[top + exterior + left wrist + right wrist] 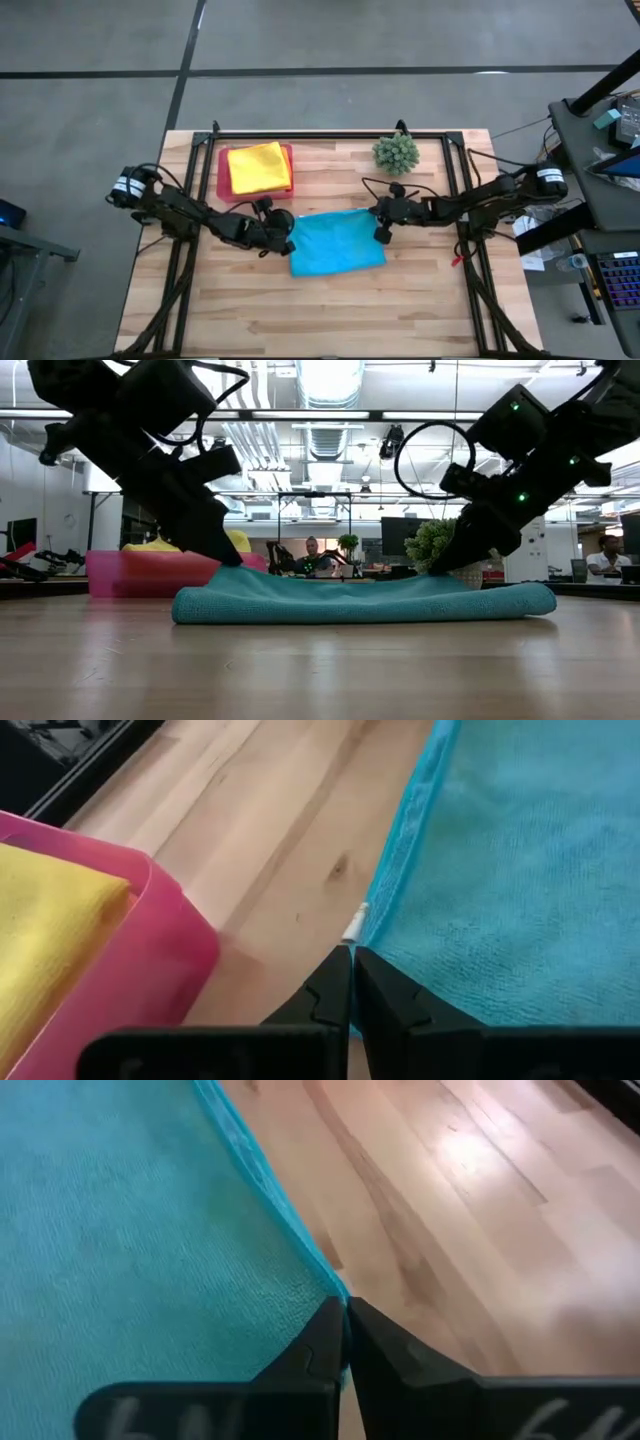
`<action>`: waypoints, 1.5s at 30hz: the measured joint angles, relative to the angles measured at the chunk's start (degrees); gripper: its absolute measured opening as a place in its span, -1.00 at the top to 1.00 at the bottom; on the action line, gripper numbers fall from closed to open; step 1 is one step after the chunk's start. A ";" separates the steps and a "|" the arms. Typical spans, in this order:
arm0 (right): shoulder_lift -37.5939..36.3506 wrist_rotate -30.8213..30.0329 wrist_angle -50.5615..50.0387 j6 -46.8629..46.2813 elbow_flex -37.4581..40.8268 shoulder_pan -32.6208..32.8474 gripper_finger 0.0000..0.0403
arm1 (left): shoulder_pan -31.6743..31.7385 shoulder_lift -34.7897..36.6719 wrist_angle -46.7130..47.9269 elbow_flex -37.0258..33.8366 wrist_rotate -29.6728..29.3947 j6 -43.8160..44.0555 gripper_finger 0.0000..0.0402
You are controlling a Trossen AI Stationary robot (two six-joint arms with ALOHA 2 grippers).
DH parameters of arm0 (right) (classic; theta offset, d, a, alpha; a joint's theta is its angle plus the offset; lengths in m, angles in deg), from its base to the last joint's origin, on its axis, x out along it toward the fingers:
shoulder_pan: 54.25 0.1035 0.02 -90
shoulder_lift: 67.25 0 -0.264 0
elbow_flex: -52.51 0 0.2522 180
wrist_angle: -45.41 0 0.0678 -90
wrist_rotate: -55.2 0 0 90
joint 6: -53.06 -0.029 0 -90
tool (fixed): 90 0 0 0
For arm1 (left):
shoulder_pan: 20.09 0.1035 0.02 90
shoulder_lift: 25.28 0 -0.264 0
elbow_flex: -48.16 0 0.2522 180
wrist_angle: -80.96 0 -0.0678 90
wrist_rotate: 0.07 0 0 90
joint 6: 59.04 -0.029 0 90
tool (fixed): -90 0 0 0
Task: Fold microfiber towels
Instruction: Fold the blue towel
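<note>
Turquoise towel (pixel 336 242) is spread flat at mid-table (pixel 300 310), just in front of the pink tray (pixel 222 175) where a folded yellow towel (pixel 258 167) is stacked. Left hand (pixel 287 236) is pinched together on the towel's left edge, right hand (pixel 381 232) likewise on its right edge. Judged: both edges should be raised evenly and the cloth kept taut, so the fold can be laid over squarely without bunching.
</note>
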 joint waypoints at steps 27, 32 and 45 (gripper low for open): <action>1.78 -4.93 -1.93 0.97 -0.24 -0.13 0.62 | 2.12 -6.44 -2.81 0.50 -0.28 0.17 0.85; -0.65 -4.86 -5.13 -0.52 -0.61 -0.13 0.39 | 2.12 -6.32 -2.37 0.51 -0.20 0.08 0.54; -11.08 5.45 -34.70 -21.09 -10.46 -0.12 0.11 | 2.01 1.05 8.51 2.68 1.32 -2.87 0.16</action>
